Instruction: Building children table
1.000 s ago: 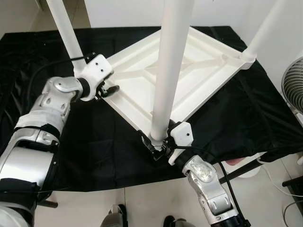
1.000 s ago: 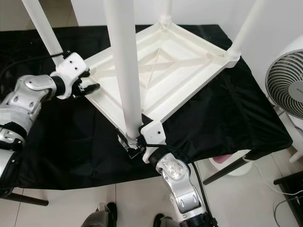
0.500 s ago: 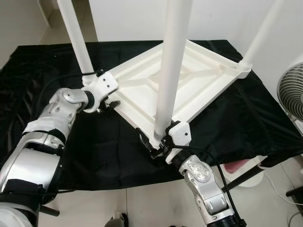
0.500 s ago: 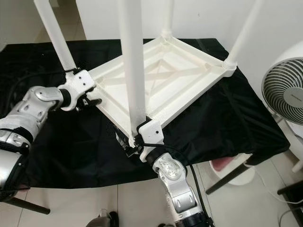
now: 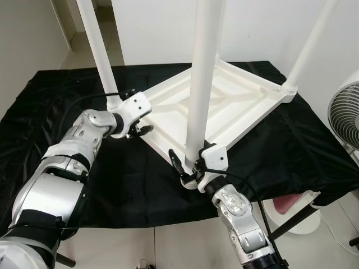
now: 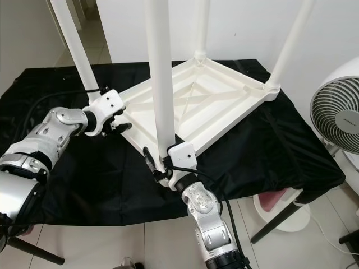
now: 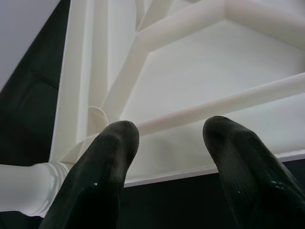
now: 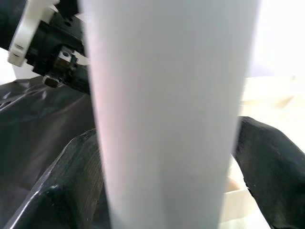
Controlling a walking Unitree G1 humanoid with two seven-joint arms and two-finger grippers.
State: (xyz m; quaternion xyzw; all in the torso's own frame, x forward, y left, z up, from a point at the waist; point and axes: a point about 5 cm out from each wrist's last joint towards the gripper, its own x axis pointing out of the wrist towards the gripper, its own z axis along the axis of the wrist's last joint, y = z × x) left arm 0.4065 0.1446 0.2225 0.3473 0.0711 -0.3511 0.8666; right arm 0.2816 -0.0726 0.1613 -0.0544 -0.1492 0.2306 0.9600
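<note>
My right gripper (image 5: pixel 188 168) is open around the near leg (image 5: pixel 201 84) at the tabletop (image 5: pixel 224 103); left gripper (image 5: pixel 137 126) released. A slip could unseat that leg.

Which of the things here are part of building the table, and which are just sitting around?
Part of the job: white tabletop, upside down; near leg by the right gripper; left leg by the left gripper.
Just around: black cloth; fan.

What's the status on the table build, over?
Right gripper open around the near leg. Left gripper open at the upturned tabletop edge, holding nothing. Fan stands right, clear.
</note>
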